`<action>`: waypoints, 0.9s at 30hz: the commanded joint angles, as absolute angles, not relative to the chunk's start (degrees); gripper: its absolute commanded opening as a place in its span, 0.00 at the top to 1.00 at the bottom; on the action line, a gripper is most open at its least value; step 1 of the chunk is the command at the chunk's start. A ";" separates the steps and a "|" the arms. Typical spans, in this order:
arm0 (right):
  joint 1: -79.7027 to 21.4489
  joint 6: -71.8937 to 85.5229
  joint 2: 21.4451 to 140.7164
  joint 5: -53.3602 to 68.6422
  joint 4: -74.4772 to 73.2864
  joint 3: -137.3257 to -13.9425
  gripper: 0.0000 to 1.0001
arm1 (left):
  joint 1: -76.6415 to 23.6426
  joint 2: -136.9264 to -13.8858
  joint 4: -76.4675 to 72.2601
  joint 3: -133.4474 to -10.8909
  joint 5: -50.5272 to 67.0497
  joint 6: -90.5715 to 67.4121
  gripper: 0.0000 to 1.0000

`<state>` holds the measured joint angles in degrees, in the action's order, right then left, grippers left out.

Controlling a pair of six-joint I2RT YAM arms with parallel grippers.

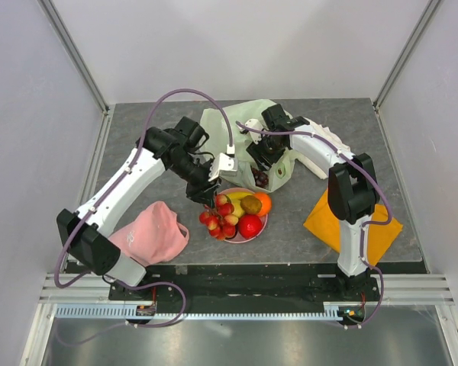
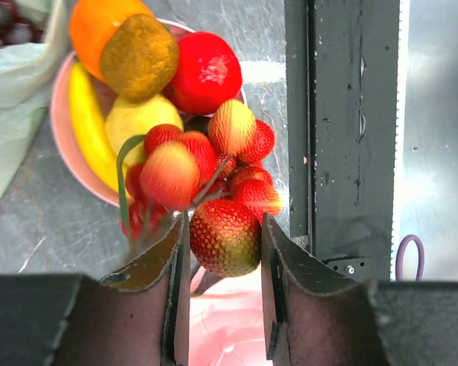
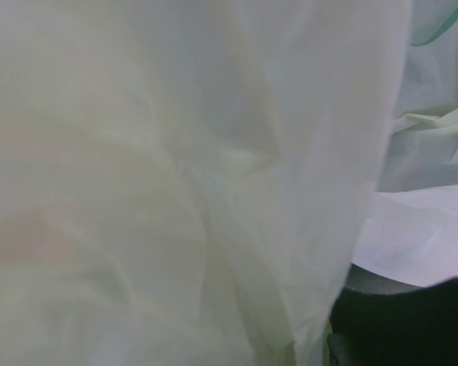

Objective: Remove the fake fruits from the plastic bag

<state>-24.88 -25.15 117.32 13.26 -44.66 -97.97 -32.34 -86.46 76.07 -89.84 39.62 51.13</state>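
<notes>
Berry cluster pinched by left gripper at pink plate left rim, lower centre of top view, near table front edge | right gripper inside plastic bag, upper centre, jaw state unreadable | grapes at bag mouth | bare tabletop upper left

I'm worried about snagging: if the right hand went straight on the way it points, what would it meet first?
Most likely the plastic bag: its pale film fills the wrist view of the right hand, seemingly close, though depth is unclear.
</notes>
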 commanded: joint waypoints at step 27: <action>-24.79 -25.40 116.98 13.10 -44.65 -100.55 0.38 | -40.17 -89.03 62.84 -91.39 25.15 48.17 0.98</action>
